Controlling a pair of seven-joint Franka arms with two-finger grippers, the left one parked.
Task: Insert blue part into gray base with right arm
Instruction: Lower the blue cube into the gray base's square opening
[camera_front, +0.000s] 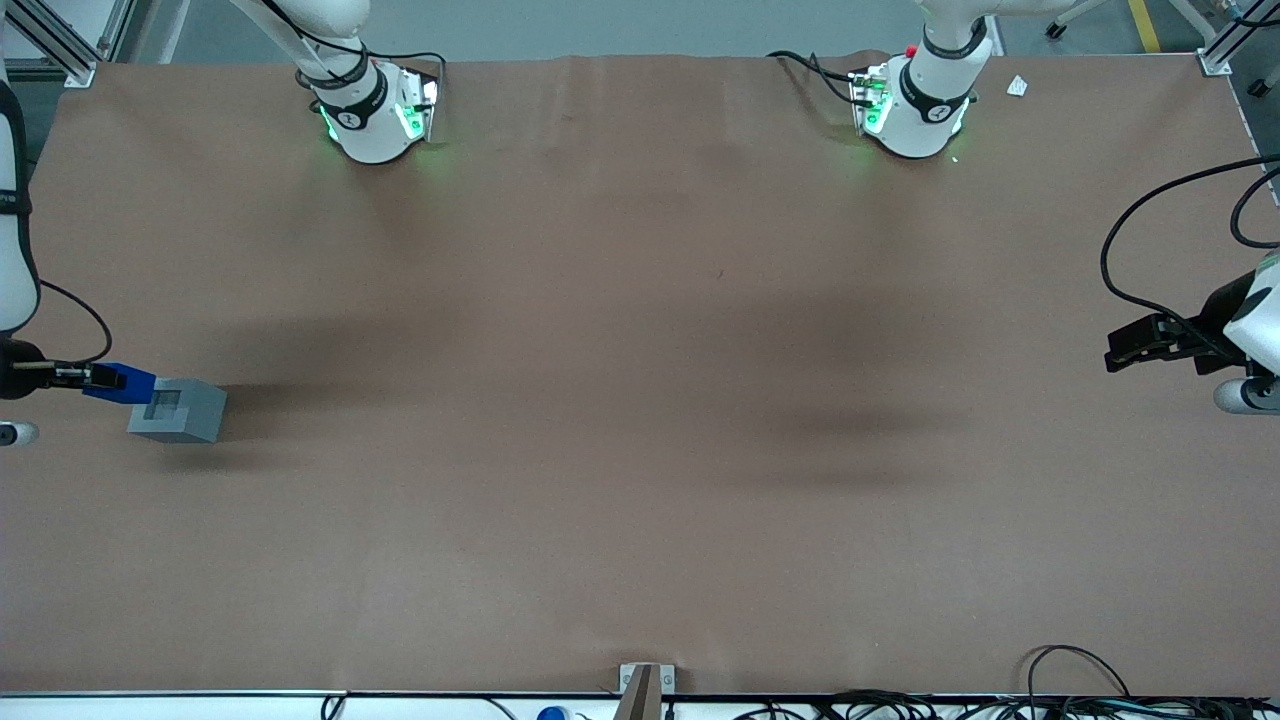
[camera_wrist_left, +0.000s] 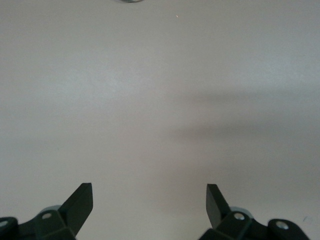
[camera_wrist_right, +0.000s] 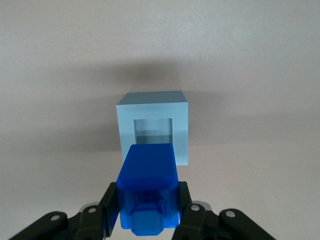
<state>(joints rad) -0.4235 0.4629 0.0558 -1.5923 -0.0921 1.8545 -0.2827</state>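
My right gripper (camera_front: 100, 378) is at the working arm's end of the table, shut on the blue part (camera_front: 122, 383). It holds the part beside the gray base (camera_front: 180, 410) and slightly above it, the part's end overlapping the base's top edge. In the right wrist view the fingers (camera_wrist_right: 111, 202) clamp both sides of the blue part (camera_wrist_right: 148, 177), whose knob end faces the camera. The gray base (camera_wrist_right: 155, 112) lies just past the part's tip, and its square recess (camera_wrist_right: 153, 129) is open and empty.
The brown table cover (camera_front: 640, 400) stretches wide toward the parked arm's end. The working arm's base (camera_front: 372, 110) stands at the table's back edge. Cables (camera_front: 1080, 690) lie along the front edge near a small bracket (camera_front: 645, 685).
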